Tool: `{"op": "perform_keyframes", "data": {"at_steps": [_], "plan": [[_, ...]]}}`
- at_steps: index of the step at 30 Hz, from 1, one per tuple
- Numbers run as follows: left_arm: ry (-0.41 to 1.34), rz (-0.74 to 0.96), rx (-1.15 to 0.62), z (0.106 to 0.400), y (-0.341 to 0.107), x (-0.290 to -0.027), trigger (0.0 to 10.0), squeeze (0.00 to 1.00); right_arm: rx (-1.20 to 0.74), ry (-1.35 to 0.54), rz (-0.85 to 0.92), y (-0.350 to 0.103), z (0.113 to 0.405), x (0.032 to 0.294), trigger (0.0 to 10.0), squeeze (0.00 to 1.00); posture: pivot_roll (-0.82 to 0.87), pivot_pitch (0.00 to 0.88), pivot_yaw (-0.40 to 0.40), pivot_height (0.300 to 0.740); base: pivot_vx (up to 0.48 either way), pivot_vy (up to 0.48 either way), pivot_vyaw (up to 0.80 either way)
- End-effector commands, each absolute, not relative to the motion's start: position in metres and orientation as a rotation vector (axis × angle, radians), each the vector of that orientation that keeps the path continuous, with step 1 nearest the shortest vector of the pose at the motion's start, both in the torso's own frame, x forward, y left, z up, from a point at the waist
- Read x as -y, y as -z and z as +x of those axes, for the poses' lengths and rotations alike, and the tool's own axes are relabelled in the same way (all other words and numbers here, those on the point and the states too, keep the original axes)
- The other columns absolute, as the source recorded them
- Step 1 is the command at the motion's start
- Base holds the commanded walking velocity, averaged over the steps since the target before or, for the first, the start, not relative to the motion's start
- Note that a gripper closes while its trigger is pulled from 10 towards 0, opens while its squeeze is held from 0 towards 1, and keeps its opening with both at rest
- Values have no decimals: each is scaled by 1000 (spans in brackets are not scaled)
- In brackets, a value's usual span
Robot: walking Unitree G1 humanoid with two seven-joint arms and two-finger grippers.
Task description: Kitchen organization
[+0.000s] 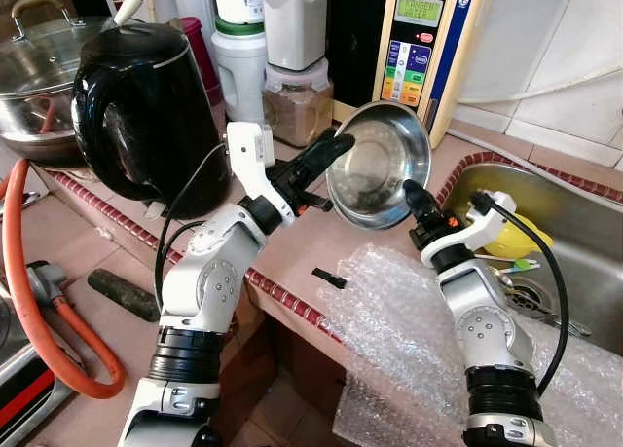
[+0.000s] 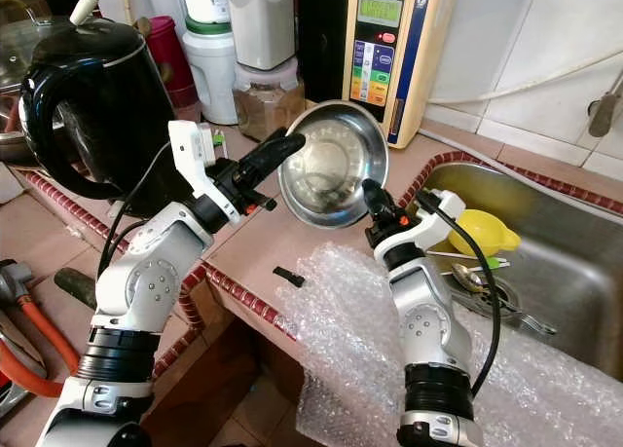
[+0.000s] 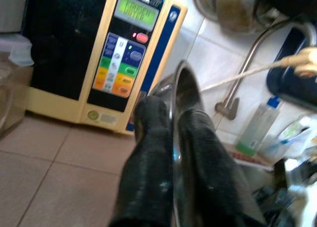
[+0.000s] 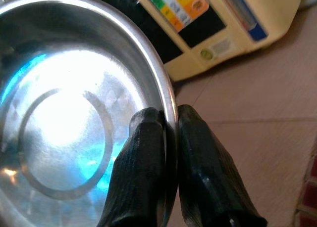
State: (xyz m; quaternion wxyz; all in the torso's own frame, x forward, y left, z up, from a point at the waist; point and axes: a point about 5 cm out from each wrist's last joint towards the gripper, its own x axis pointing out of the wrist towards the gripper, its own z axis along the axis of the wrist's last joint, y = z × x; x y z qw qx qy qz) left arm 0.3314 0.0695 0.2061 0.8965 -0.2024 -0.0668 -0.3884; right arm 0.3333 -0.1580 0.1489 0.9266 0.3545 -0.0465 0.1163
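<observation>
Steel bowl (image 1: 380, 165) held tilted on edge above the tiled worktop (image 1: 292, 242), between black kettle (image 1: 146, 106) and sink (image 1: 555, 233), with the yellow water machine (image 1: 423, 38) just behind. Left pincer (image 1: 336, 147) clamped on the rim at one side, right pincer (image 1: 411, 189) clamped on the rim at the other. Risk judged: thin-rim grips only, so uneven arm travel likely to twist the bowl loose, dropping it onto the worktop or against the machine.

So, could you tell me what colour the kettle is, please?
Glossy black kettle, clearest in the left eye view.
</observation>
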Motion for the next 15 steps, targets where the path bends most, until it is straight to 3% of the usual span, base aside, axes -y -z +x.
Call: {"op": "perform_keyframes", "data": {"at_steps": [1,12,15], "plan": [[899,-386,94,324,-199,-51,10000,1000,121,-164,697,-157,335,163,0,0,14,9,80,740,0,0,0],[893,-303,59,323,-188,-49,10000,1000,152,-15,622,-163,334,187,0,0,13,10,83,740,0,0,0],[909,-214,20,323,-186,-64,10000,1000,162,4,571,-167,334,192,0,0,12,13,92,740,0,0,0]]}}
